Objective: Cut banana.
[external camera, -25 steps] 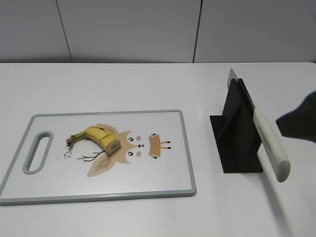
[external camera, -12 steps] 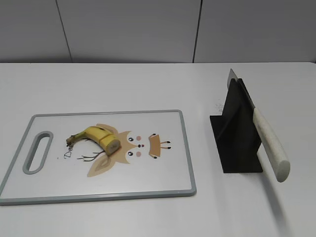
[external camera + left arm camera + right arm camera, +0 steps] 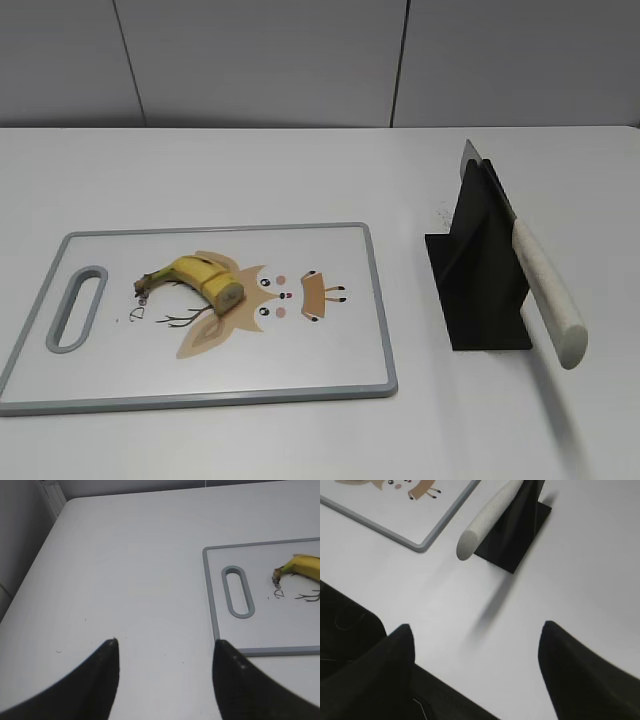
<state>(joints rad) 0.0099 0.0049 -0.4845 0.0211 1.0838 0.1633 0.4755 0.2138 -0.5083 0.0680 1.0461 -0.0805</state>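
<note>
A: Surface? 
B: White table (image 3: 250, 170), matte, taking up most of the exterior view. Small dark specks on it in the left wrist view.

A: Behind it? 
B: Pale grey wall (image 3: 260, 60) in flat panels, split by two thin dark vertical seams. It meets the table's far edge along a straight horizontal line.

A: Table corner? 
B: The left wrist view shows a rounded far corner, with a grey surface dropping away beside it.

A: Light? 
B: Even and diffuse. Soft shadows only, falling toward the near side of the table.
</note>
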